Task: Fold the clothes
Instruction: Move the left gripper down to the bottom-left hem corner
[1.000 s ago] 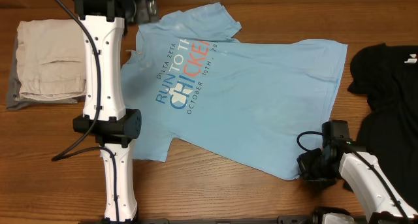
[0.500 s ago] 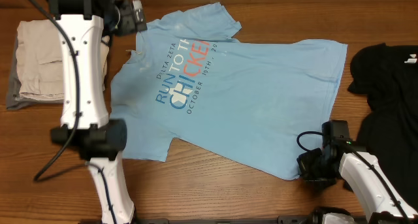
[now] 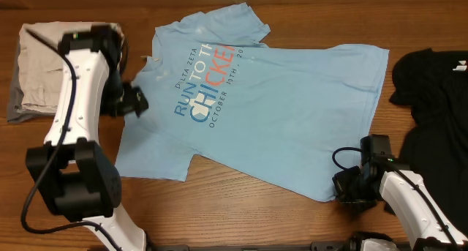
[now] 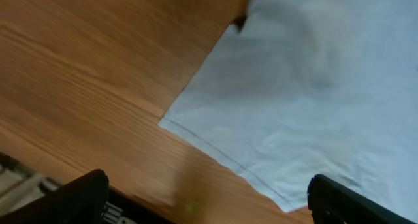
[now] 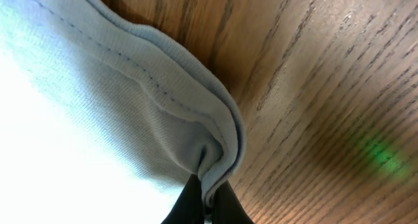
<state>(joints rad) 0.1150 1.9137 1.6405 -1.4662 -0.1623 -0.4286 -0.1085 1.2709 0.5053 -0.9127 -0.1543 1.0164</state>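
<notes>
1. right gripper (image 5: 206,208): jaws pressed together on the stitched hem of the t-shirt (image 3: 292,112), at the shirt's lower corner on the right arm's side; the cloth folds up into the pinch, with bare wood just beside it.
2. left gripper (image 4: 209,201): fingers spread wide with nothing between them; poised over the shirt's left edge, where a hemmed corner meets the wood.
3. t-shirt: light blue, short-sleeved, spread front-up across the middle of the table (image 3: 241,214), bottom hem toward the right; lettering (image 3: 206,86) in white, dark blue and red on the chest.
4. beige garment (image 3: 55,68): folded, at the table's far left, beside the left arm.
5. black garment (image 3: 431,97): at the right edge, apart from the shirt.
</notes>
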